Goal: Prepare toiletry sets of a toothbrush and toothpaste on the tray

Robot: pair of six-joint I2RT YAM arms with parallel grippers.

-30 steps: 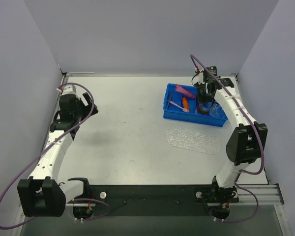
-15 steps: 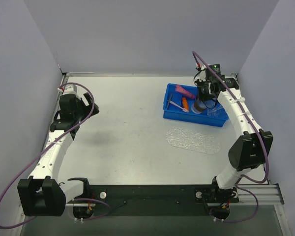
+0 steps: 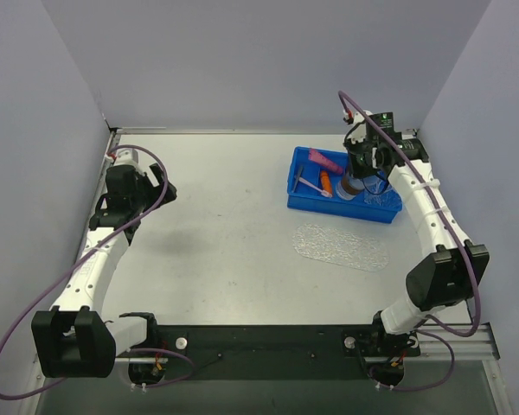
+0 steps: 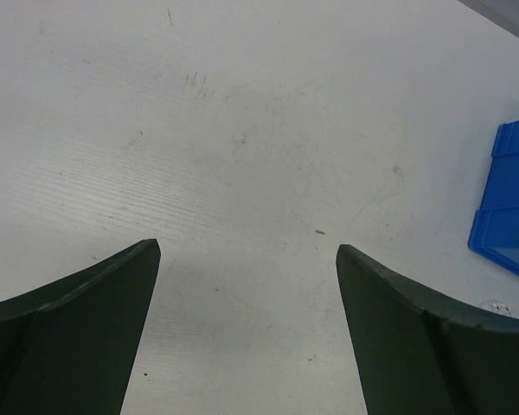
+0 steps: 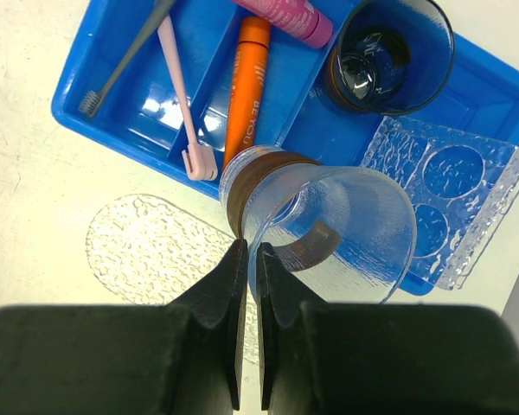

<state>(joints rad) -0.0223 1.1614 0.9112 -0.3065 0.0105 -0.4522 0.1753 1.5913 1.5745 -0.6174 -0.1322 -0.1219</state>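
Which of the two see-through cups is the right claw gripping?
The clear plastic cup with the rust-brown band, its rim pinched by the right claw. The other, darker cup stands untouched in the blue compartmented bin.

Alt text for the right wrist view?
The right gripper pinches the rim of a clear cup above the blue bin, which holds a pale toothbrush, an orange tube, a magenta tube and a second cup. The clear tray lies alongside.
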